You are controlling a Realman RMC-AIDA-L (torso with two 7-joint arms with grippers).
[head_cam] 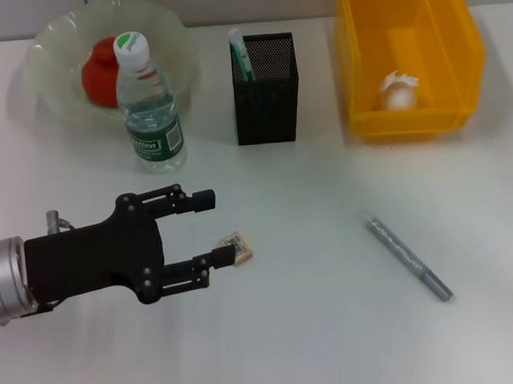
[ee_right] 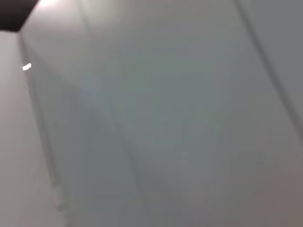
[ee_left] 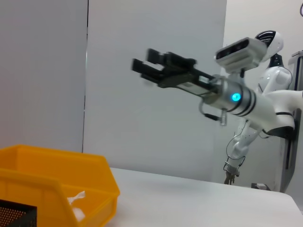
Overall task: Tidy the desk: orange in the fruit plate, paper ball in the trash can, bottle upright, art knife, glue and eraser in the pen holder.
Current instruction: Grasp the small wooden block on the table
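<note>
already spread wide, black left gripper point(head_cam: 214, 227) hovered beside tiny beige barcode-labelled eraser point(head_cam: 239, 247), lower fingertip point(head_cam: 224, 256) well above it; risked nudging it away while closing.

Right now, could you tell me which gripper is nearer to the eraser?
Left. The left gripper is open beside the eraser, one fingertip well above it; the right gripper is raised in the air.

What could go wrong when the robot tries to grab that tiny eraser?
The eraser is small and flat on the table, so the open left gripper might nudge it away instead of pinching it. Carrying it to the pen holder, the arm could bump the upright bottle nearby.
</note>
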